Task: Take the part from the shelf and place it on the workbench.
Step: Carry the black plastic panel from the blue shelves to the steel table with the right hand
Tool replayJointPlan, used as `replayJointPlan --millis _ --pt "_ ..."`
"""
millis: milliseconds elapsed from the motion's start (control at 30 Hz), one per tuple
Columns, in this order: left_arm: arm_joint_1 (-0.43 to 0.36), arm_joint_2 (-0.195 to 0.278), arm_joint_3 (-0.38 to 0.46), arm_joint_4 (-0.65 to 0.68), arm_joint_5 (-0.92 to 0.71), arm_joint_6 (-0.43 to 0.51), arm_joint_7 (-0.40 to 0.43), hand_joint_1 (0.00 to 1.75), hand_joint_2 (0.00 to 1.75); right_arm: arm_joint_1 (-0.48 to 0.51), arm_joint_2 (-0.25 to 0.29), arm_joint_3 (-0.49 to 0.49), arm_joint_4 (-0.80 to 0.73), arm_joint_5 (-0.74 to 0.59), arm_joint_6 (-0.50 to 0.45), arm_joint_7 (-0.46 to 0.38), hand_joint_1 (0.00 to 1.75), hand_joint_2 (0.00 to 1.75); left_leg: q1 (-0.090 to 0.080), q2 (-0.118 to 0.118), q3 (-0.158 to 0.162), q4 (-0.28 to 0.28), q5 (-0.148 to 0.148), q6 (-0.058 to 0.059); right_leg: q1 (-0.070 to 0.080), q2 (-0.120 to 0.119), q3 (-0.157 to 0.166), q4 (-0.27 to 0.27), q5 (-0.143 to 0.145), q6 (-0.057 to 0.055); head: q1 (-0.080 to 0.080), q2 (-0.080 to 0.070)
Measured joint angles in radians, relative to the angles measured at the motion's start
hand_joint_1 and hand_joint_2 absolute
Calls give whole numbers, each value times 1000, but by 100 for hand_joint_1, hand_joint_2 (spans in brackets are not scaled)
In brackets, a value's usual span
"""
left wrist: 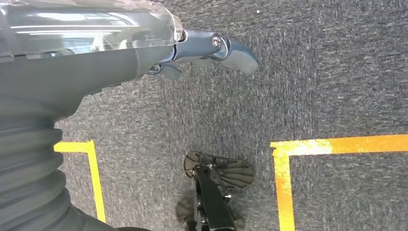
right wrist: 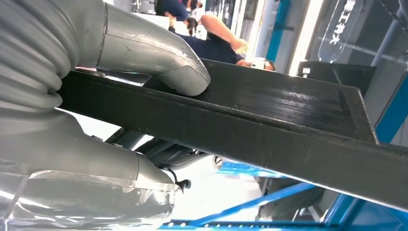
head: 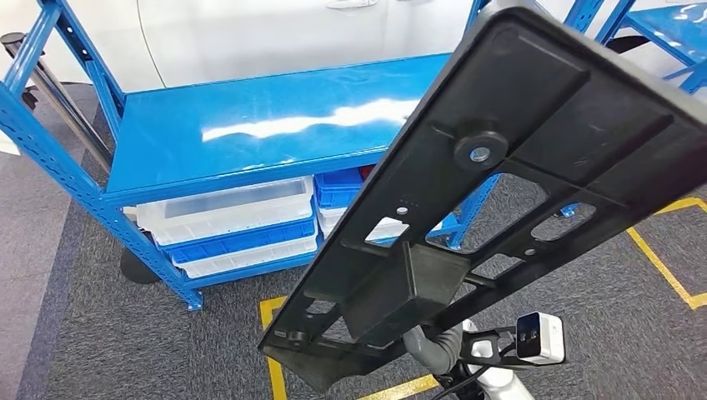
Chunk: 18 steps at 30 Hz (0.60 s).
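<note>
In the head view, the part (head: 500, 179), a long flat black panel with cut-outs, ribs and a round boss near its middle, ran diagonally across the picture. Its long axis went from a narrow end low near the bottom centre up to a wide end at the upper right, and its ribbed face was turned toward the camera. It was held up in the air in front of the blue shelf (head: 250, 125), whose glossy top board lay behind it, with white and blue bins (head: 229, 221) stacked on the level below. Under the part's lower end a little of the right hand (head: 438, 346) showed as a grey curved piece, next to a small white camera (head: 540, 337). Yellow floor tape (head: 667, 267) marked the grey carpet.

The left wrist view looked down at the carpet (left wrist: 337, 72) and yellow tape lines (left wrist: 284, 187). The left hand (left wrist: 202, 50) hung over the floor, its fingers spread and holding nothing.

The right wrist view gave what the head view hid: the grasp itself. The right hand's thick grey thumb (right wrist: 159, 57) pressed on one face of the part (right wrist: 269, 125), near its edge, so the hand was grasping the panel. The part stretched away from the hand as a dark bar. Beyond it stood blue shelf struts (right wrist: 269, 202) and a person (right wrist: 216, 38), blurred.
</note>
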<state>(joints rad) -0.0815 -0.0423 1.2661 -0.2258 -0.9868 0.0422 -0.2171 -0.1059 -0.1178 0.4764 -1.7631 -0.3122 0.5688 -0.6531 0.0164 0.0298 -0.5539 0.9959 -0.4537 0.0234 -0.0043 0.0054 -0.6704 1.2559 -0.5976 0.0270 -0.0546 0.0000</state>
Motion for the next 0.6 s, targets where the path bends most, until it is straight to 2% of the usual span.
replayJointPlan --millis 33,67,100,167,200,233,267,333,367,400,467,500,533,567,600 --pt "0 -1 0 0 0 0 0 0 175 5 -1 0 0 2 0 0 175 175 0 7 -1 1 0 0 -2 -1 -16 32 -3 2 0 0" --pt "0 -2 0 0 0 0 0 0 175 9 -3 0 0 6 1 -1 175 175 0 15 -1 1 0 0 -3 -3 -12 22 15 2 0 0" --pt "0 -4 0 0 0 0 0 0 175 13 -5 -1 0 12 4 -1 175 175 0 22 0 1 0 -1 -3 -9 12 -28 49 0 0 0" --pt "-1 -8 0 0 2 1 -2 0 175 21 -10 -6 0 25 17 -2 175 175 -3 36 4 2 -2 -5 2 -44 83 -171 113 -8 0 0" --pt "0 -11 0 0 4 1 -3 0 175 26 -12 -10 0 31 28 -2 175 175 -5 42 5 3 -3 -9 6 -58 106 -222 129 -14 0 0" --pt "0 -12 0 0 5 2 -5 0 175 31 -15 -17 -1 34 40 -3 175 175 -8 48 6 4 -4 -14 10 -66 116 -248 134 -21 0 0" --pt "0 -13 0 0 6 2 -6 0 175 36 -17 -25 -2 36 50 -3 175 175 -10 56 6 4 -4 -20 14 -64 114 -254 132 -27 0 0" --pt "-3 -14 0 0 7 2 -6 0 175 46 -22 -39 -3 38 62 -3 175 175 -9 65 8 5 -9 -31 11 -42 111 -259 139 -39 0 0" --pt "-4 -15 0 0 7 2 -6 0 175 49 -24 -43 -4 37 64 -3 175 175 -8 54 3 18 -21 -36 8 -33 112 -263 144 -46 0 0" --pt "-4 -16 0 0 7 2 -7 0 175 51 -25 -47 -4 37 66 -3 175 175 -7 35 -10 53 -46 -40 5 -23 112 -267 148 -52 0 0" --pt "-1 -16 0 0 7 1 -7 0 175 54 -27 -51 -5 37 68 -3 175 175 -5 -7 -65 180 -117 -44 4 -1 108 -268 153 -59 0 0" --pt "1 -16 0 0 8 1 -6 0 175 56 -27 -51 -5 37 69 -3 175 175 -5 -17 -96 249 -145 -45 5 11 106 -266 154 -61 0 0" --pt "2 -16 0 0 8 1 -6 0 175 59 -28 -52 -5 37 69 -3 175 175 -5 -20 -115 291 -155 -45 6 24 104 -265 155 -62 0 0" --pt "3 -16 0 0 8 1 -6 0 175 61 -28 -52 -5 37 70 -3 175 175 -5 -22 -116 295 -143 -44 7 37 104 -263 155 -62 0 0" --pt "3 -17 0 0 8 1 -6 0 175 62 -28 -52 -5 37 70 -3 175 175 -5 -25 -99 257 -113 -41 8 50 104 -260 154 -61 0 0"
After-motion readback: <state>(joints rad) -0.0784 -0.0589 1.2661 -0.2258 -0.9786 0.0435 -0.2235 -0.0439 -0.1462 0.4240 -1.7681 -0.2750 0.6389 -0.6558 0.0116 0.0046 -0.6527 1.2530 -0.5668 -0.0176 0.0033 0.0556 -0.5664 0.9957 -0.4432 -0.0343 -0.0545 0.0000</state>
